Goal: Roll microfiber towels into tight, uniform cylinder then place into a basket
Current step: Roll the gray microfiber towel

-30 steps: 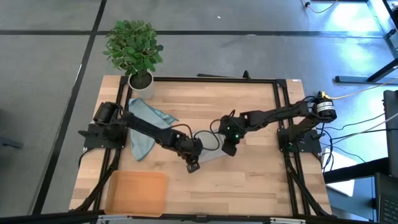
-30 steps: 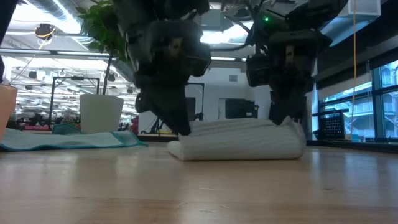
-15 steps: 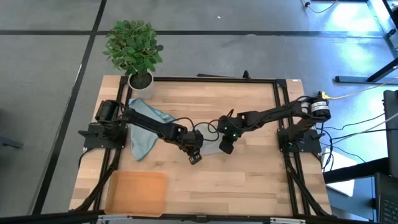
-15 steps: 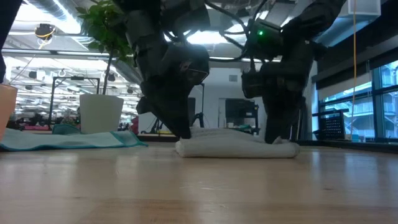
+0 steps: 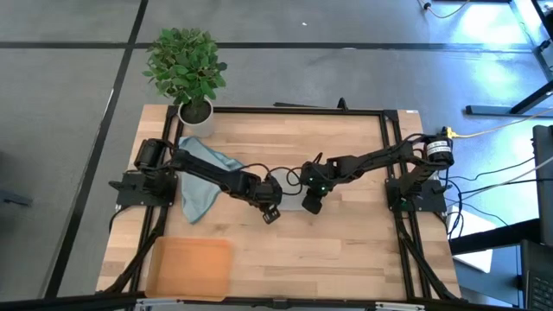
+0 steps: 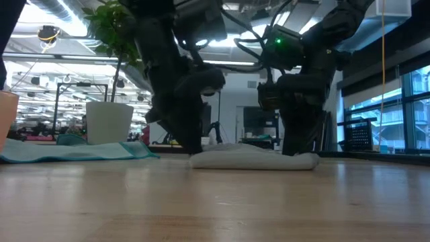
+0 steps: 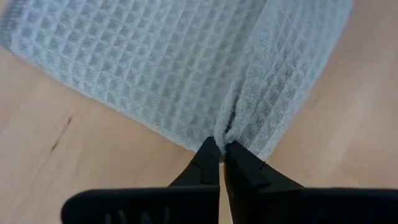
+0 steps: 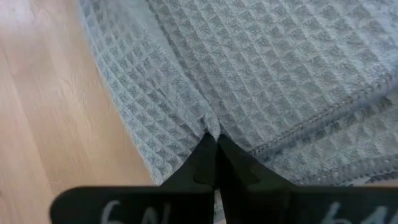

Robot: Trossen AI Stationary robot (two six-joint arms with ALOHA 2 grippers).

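Observation:
The pale grey waffle-weave microfiber towel (image 5: 291, 202) lies folded and low on the table's middle (image 6: 254, 159). My left gripper (image 5: 270, 213) is shut on its left end, and my right gripper (image 5: 311, 206) is shut on its right end. In the low view the left gripper (image 6: 193, 146) and the right gripper (image 6: 296, 149) stand at the bundle's two ends. A second, blue-teal towel (image 5: 200, 177) lies spread at the left. The orange-tan basket (image 5: 190, 268) sits at the near left. My left gripper pinches a small pucker of cloth (image 7: 225, 132) between its two fingertips, at the near end of a raised fold on the towel. The fingers slant steeply down onto it. The towel rests on the table, slack. My right gripper pinches a pucker of the towel (image 8: 210, 126) between its fingertips, where a folded-over layer meets the layer beside it, close to a stitched hem (image 8: 311, 127). The fingers slant steeply down. The cloth lies on the table.
A white pot with a green plant (image 5: 188, 73) stands at the far left corner, behind the blue-teal towel. Bare wood lies toward the table's near right (image 5: 346, 259). A black frame rail (image 5: 389, 164) runs along the table's edges.
Both grippers have sunk toward the table, and the left one has gone toward the far edge. The grey towel, a thick roll a second ago, now lies flattened and lower between them.

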